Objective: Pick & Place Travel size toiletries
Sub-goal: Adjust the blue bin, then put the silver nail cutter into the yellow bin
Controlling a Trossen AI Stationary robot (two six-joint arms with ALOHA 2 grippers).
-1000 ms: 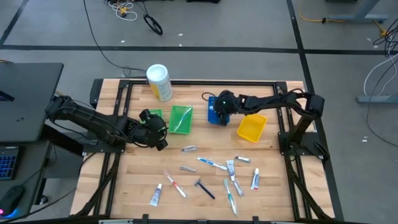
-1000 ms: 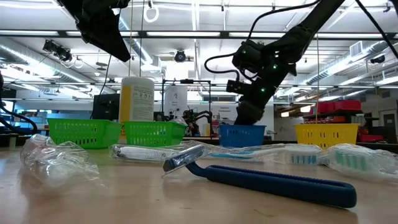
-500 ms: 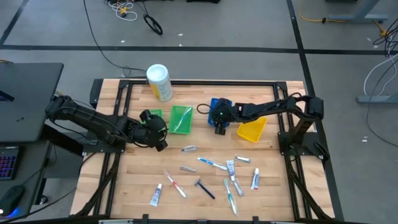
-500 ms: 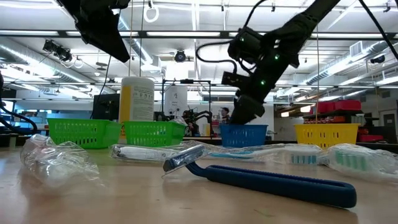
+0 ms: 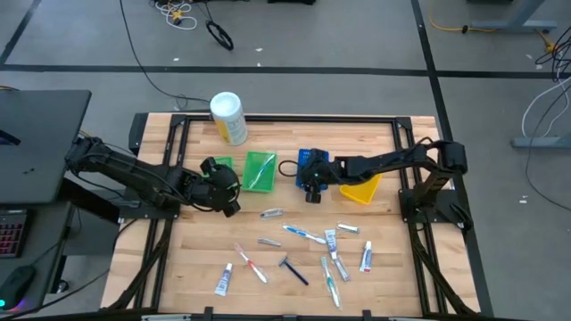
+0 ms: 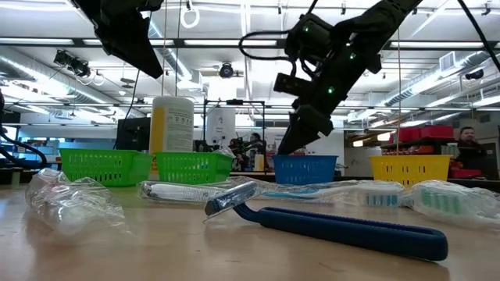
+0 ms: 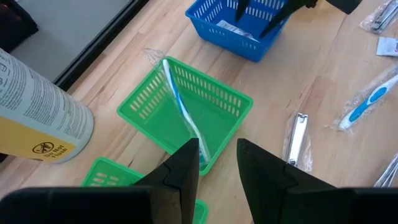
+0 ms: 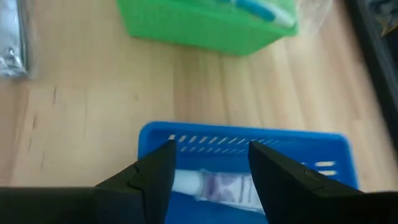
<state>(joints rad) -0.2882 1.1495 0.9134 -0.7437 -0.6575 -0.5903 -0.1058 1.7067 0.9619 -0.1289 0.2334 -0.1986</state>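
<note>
Several toiletries lie loose on the table's near half: a blue/white toothbrush (image 5: 303, 234), white tubes (image 5: 366, 259) (image 5: 223, 279), a dark razor (image 5: 294, 270) (image 6: 336, 226) and silvery pieces (image 5: 271, 213). My right gripper (image 5: 310, 187) (image 8: 211, 152) (image 6: 298, 134) hangs open and empty above the near side of the blue bin (image 5: 308, 157) (image 8: 249, 135), where a white tube (image 8: 217, 185) lies. My left gripper (image 5: 225, 185) (image 7: 217, 146) waits open beside the green bin (image 5: 260, 171) (image 7: 233, 96). A wrapped blue/white toothbrush (image 7: 183, 112) leans in that bin.
A white-and-yellow canister (image 5: 228, 118) stands at the far edge. A second green bin (image 5: 219, 163) sits left of the first, and a yellow bin (image 5: 359, 185) right of the blue one. Crumpled clear wrapping (image 6: 70, 203) lies near the low camera. Bare wood shows between bins and loose items.
My right gripper has risen out of the blue bin and moved toward the table's near edge, now hanging over the bin's near side. The left arm has kept still.
</note>
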